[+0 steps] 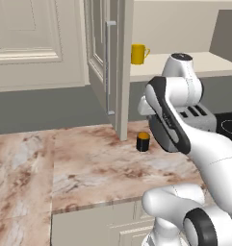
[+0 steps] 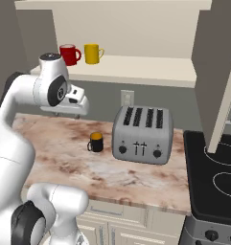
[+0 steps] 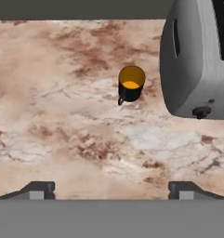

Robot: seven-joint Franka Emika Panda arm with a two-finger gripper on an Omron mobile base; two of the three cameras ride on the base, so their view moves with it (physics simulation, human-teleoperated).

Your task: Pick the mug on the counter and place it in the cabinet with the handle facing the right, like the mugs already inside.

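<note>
Standing at: the very start, by my judgement; nothing of the task looks done.
Mug: the mug [image 3: 130,84] sits upright on the counter [image 1: 88,163], just beside the silver toaster [image 2: 142,134], not touching it. Its orange-yellow inside shows from above.
Handle: the handle [image 3: 121,99] is a small black loop on the side of the mug toward the camera in the hand view; in the right base view it sticks out to the mug's left.
Fingers: the gripper [image 3: 111,189] hangs above the counter, well apart from the mug. Its two fingers [image 3: 38,189] are spread wide with bare counter between them and hold nothing.
Cabinet: the cabinet [image 2: 136,67] is open, its door [image 1: 104,62] swung out with the long silver bar on it. On the shelf stand a red mug [image 2: 69,54] and a yellow mug [image 2: 93,53], both with handles to the right; the shelf to their right is free.
Left to do: reach the mug, close on it, lift it, carry it up to the shelf, turn it so the handle points right, and set it down.
</note>
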